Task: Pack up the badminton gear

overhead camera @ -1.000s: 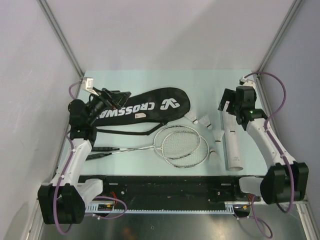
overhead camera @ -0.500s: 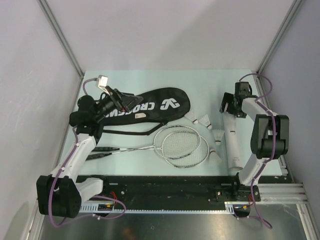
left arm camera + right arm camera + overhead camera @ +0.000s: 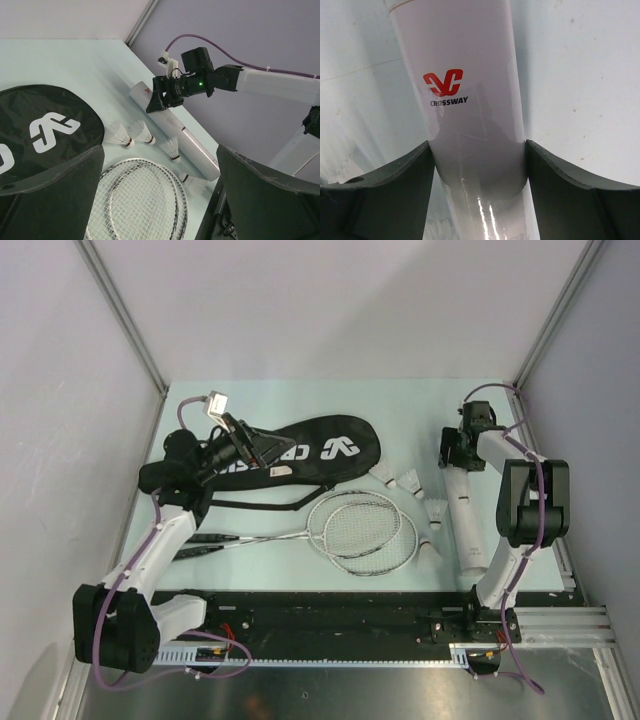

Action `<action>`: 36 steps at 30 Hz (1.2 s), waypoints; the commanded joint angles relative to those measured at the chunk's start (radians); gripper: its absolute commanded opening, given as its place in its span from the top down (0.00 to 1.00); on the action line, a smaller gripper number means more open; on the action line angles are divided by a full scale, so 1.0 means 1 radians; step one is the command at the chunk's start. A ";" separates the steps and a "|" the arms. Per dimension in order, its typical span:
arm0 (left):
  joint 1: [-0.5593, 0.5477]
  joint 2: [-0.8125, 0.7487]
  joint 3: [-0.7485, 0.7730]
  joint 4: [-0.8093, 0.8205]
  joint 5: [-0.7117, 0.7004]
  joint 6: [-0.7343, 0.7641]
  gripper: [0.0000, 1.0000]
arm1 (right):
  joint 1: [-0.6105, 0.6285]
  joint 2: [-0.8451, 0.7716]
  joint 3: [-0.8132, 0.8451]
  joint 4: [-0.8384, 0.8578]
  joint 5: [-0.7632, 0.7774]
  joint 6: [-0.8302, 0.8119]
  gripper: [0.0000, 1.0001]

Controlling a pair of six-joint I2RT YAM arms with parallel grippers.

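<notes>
The white tube (image 3: 466, 523) lies along the table's right side. My right gripper (image 3: 453, 453) is at its far end. In the right wrist view its fingers (image 3: 385, 190) press both sides of the tube (image 3: 465, 60), just below the red CROSSWAY logo. My left gripper (image 3: 258, 447) is wide open and empty, held above the middle of the black CROSSWAY bag (image 3: 325, 450). Two rackets (image 3: 365, 530) lie overlapped in front of the bag, handles to the left. Several shuttlecocks (image 3: 408, 481) lie between rackets and tube. The left wrist view shows the bag (image 3: 35, 130), shuttlecocks (image 3: 171, 148), rackets (image 3: 140, 200) and tube (image 3: 190, 142).
The bag's black strap (image 3: 270, 502) loops on the table between bag and racket shafts. Grey walls and metal frame posts (image 3: 125, 315) close in the table on the left, back and right. The black base rail (image 3: 330, 615) runs along the near edge.
My right gripper has come down around the tube's far end. My left gripper has shifted a little right over the bag's middle.
</notes>
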 commanded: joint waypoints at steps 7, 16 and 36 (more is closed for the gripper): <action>-0.022 0.010 0.044 0.022 0.036 -0.002 0.01 | 0.137 -0.140 0.042 0.061 0.291 -0.159 0.66; -0.060 0.031 0.056 0.022 0.068 -0.001 0.03 | 0.369 -0.441 0.139 0.051 0.430 -0.285 0.73; -0.218 -0.234 0.042 -0.024 -0.033 0.212 0.00 | 0.649 -0.604 0.142 0.385 -0.292 0.164 0.77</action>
